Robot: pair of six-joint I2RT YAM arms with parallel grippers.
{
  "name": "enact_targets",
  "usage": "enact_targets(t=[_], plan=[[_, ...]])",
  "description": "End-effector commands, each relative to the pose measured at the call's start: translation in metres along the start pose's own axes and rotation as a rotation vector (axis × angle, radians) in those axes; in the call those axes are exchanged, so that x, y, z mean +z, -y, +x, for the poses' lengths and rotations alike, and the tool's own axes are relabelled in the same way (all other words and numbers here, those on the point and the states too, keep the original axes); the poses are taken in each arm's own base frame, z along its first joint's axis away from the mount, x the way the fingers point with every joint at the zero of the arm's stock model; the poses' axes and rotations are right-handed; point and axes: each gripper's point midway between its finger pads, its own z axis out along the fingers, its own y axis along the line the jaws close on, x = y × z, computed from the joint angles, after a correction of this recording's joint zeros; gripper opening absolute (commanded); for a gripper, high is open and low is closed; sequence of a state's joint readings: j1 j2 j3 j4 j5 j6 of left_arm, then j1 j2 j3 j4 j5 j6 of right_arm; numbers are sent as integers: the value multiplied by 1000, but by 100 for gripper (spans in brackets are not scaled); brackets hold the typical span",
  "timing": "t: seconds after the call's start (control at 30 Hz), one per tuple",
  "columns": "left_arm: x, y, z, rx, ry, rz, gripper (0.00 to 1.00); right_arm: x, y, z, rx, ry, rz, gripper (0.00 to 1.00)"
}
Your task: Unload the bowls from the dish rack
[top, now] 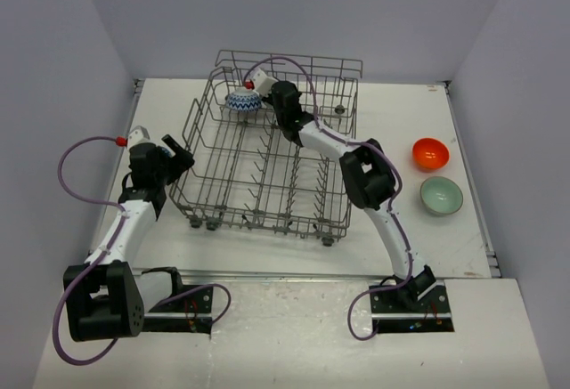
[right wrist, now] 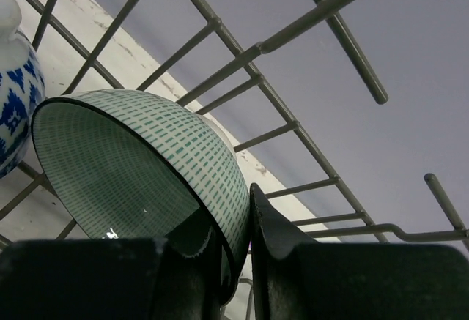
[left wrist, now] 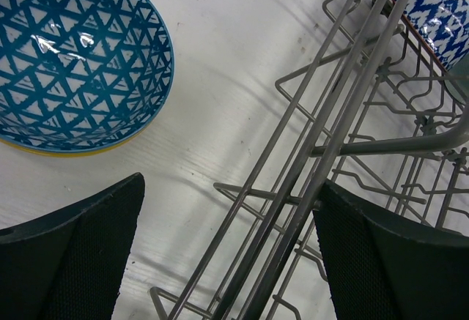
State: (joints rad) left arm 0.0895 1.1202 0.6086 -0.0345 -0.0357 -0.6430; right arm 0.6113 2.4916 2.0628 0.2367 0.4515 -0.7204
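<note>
The grey wire dish rack stands mid-table. My right gripper reaches into the middle of its far side. In the right wrist view the gripper is shut on the wall of a pale bowl with green dashes, one finger inside and one outside. A blue-and-white bowl sits in the rack just left of it. My left gripper is open and empty beside the rack's left side. A blue triangle-patterned bowl with a yellow edge rests on the table under it.
A glossy orange-red bowl and a pale mint green bowl sit on the table right of the rack. The rack's tall wire side runs between my left fingers. Grey walls enclose the table.
</note>
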Motion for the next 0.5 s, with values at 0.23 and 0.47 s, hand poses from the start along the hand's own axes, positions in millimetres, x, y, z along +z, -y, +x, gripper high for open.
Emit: enact_targets(t=[0.23,0.47], plan=[[-1,-8,-2,-3,30,-26,93,-20,9,4,163,10,0,0],[-1,-18,13,-17,3,-45,93,-38,29,-30,210,114,-1,0]])
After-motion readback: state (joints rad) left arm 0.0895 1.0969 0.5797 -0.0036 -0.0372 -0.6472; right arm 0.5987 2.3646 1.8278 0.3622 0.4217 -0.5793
